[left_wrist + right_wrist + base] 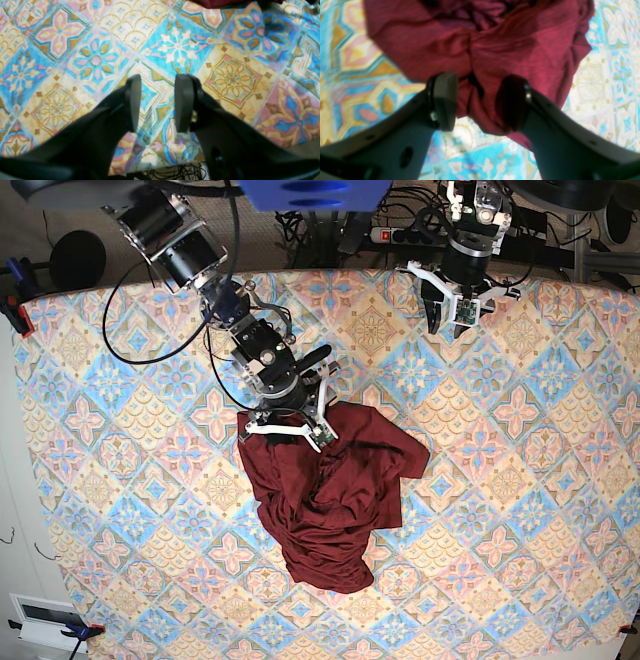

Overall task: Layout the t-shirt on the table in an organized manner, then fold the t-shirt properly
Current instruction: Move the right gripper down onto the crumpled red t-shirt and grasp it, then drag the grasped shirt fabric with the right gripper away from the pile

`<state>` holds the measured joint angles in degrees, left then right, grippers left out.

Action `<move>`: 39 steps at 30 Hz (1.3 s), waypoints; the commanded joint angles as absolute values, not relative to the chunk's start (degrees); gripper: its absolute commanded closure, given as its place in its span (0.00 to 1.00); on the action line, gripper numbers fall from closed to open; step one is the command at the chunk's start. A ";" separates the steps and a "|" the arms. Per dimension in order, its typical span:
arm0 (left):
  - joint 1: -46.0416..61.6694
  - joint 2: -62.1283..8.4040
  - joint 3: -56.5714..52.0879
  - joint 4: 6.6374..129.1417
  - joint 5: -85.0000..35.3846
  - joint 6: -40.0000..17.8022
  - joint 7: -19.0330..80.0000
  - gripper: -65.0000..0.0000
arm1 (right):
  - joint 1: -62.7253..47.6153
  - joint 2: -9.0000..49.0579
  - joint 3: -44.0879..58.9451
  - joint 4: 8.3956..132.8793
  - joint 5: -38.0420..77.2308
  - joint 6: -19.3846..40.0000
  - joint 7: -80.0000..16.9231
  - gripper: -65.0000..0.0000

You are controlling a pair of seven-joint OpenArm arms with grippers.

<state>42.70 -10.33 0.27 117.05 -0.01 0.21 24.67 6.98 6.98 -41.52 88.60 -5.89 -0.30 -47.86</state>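
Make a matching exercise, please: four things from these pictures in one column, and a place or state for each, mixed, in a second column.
1. t-shirt
2. table
3. left gripper
4. right gripper

a. open above bare cloth, near the far edge
b. crumpled in a heap, not spread flat
c. covered with a pastel tile pattern
d. open, at the top edge of the maroon fabric

Pairs: 1-b, 2-c, 3-a, 4-d

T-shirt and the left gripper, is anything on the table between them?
Nothing visible. Only bare table lies between the left gripper near the far edge and the crumpled t-shirt at the middle.
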 commanded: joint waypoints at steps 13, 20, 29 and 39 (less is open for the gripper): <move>42.95 -10.51 0.31 118.02 -0.13 0.31 23.60 0.65 | 12.62 5.23 -35.91 81.54 -6.02 -0.40 -44.26 0.89; 42.68 -10.51 0.31 118.02 -0.13 0.31 23.60 0.65 | 12.35 5.67 -31.43 85.76 -6.11 -0.40 -44.53 0.99; 42.59 -10.51 0.22 117.93 -0.13 0.31 23.60 0.65 | 6.29 10.07 -28.26 97.36 -6.02 -0.40 -44.62 0.99; 41.98 -10.51 0.13 117.93 -0.13 0.31 23.60 0.65 | -1.27 12.44 -15.16 102.02 -5.85 -0.40 -44.62 0.99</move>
